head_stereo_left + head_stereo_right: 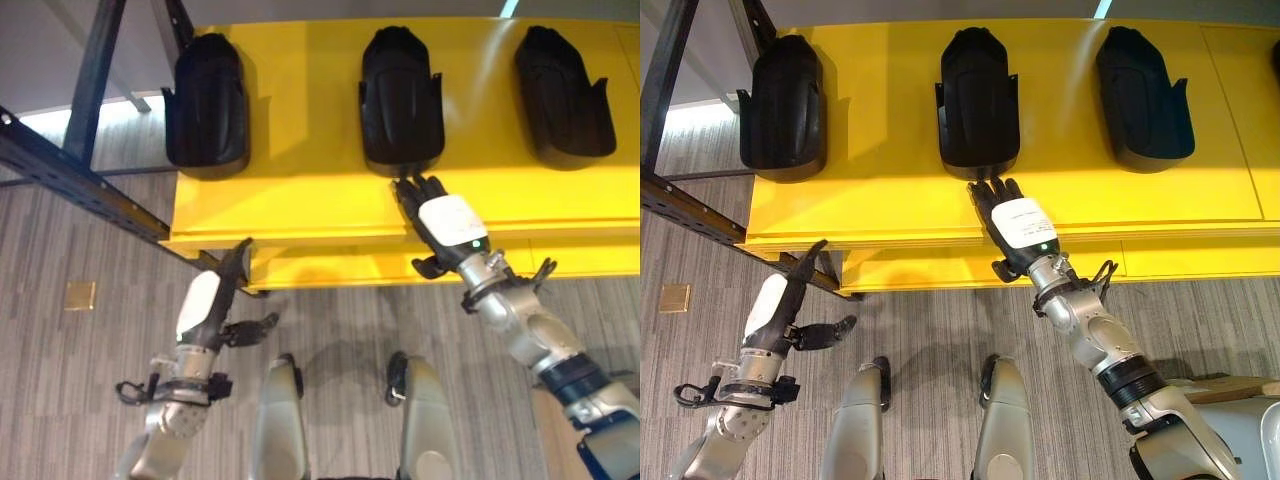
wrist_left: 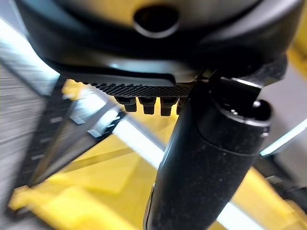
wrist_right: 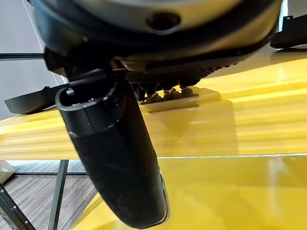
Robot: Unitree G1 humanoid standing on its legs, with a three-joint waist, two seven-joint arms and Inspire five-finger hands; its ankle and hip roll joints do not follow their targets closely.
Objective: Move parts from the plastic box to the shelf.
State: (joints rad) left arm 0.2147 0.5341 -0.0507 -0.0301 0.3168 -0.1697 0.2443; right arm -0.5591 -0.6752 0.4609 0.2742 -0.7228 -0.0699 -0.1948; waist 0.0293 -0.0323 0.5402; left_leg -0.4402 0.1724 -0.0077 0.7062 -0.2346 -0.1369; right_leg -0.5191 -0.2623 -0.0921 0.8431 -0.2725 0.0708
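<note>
Yellow shelf (image 1: 890,205) is carrying three black moulded parts; right hand (image 1: 1012,225), fingers straight, is lying flat just below the middle part (image 1: 978,95). Left hand (image 1: 790,295), relaxed, is hanging below the shelf edge.

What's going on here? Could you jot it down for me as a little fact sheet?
Surface: yellow shelf
On it: three black parts in a row, left, middle, right
Right hand: flat on the shelf, fingers straight, just in front of the middle part
Left hand: below the shelf's front edge, open, holding nothing
Floor: grey carpet
</note>
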